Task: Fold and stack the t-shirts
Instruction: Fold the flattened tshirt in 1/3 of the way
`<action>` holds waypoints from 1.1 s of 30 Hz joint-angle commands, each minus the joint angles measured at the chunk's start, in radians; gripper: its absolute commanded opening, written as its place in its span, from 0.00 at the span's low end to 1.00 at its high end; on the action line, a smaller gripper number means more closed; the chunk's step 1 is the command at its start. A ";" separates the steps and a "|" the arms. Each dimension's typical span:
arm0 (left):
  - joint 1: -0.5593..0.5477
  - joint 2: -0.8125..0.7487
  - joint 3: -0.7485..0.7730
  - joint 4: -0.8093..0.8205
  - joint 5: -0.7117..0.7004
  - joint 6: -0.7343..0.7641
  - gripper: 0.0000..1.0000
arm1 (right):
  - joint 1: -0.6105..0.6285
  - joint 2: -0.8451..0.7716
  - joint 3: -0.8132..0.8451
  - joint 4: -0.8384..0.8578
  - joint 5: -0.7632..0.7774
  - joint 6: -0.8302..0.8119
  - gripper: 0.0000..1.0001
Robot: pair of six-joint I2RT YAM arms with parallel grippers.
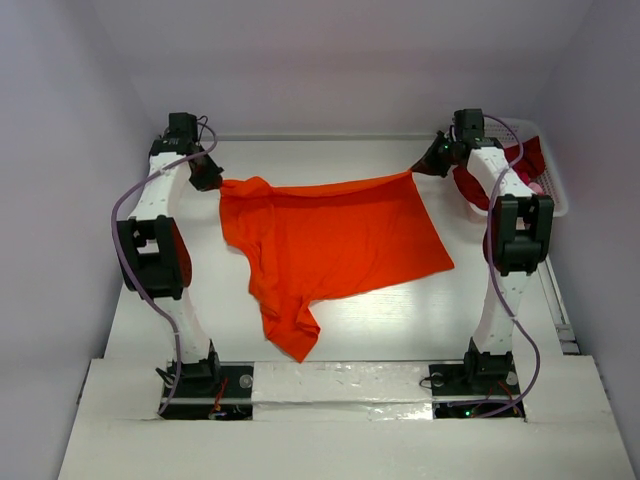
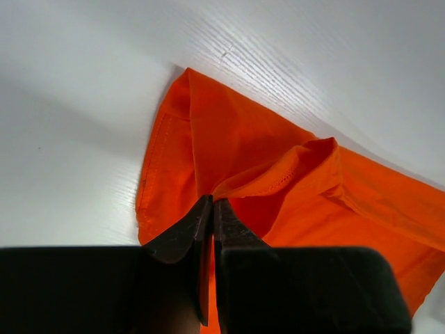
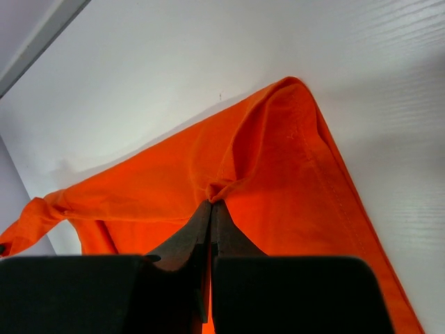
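A bright orange t-shirt [image 1: 330,245] lies spread over the middle of the white table, its far edge stretched between both arms. My left gripper [image 1: 210,180] is shut on the shirt's far left corner, where the fabric [image 2: 229,160] bunches just past the closed fingertips [image 2: 212,202]. My right gripper [image 1: 425,165] is shut on the far right corner, a pinch of cloth [image 3: 278,174] puckered at its tips [image 3: 211,204]. A sleeve hangs down toward the near edge [image 1: 290,335]. A dark red t-shirt [image 1: 525,165] lies in the basket behind the right arm.
A white plastic lattice basket [image 1: 555,190] stands at the far right corner of the table. A raised white ledge [image 1: 340,385] runs along the near edge between the arm bases. Grey walls close in the table on three sides.
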 commanded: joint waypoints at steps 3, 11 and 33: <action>0.004 -0.091 -0.033 -0.005 -0.016 0.000 0.00 | -0.009 -0.075 -0.028 0.037 0.008 -0.009 0.00; 0.004 -0.131 -0.032 -0.032 -0.032 0.006 0.00 | -0.009 -0.101 -0.074 0.054 0.010 -0.007 0.00; 0.004 -0.245 -0.219 -0.028 -0.028 0.018 0.00 | -0.009 -0.126 -0.092 0.058 0.010 0.011 0.00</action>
